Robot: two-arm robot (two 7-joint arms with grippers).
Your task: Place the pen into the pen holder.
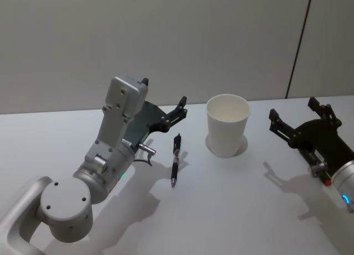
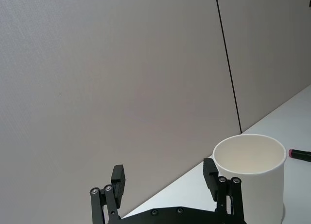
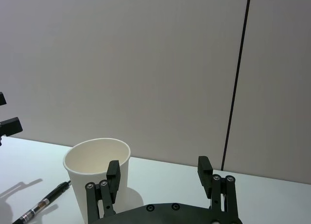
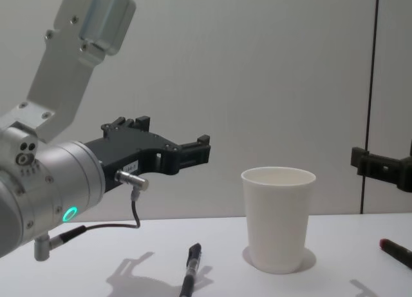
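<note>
Left of the pen holder (image 1: 227, 128) lies the pen (image 1: 175, 160).

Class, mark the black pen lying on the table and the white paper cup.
Black pen (image 1: 175, 160): head view, middle of its barrel.
White paper cup (image 1: 227, 136): head view, front of its outer wall.

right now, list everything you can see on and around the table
pen: one, black, lying on the table between the left end effector and the pen holder
pen holder: one, white paper cup, upright, to the right of the pen
red-tipped dark object: one, on the table at the far right; cannot tell what it is
table: one, white
wall: grey, behind the table, dark vertical seam
left end effector: one, black, open, raised left of the pen
right end effector: one, black, open, raised right of the pen holder
</note>
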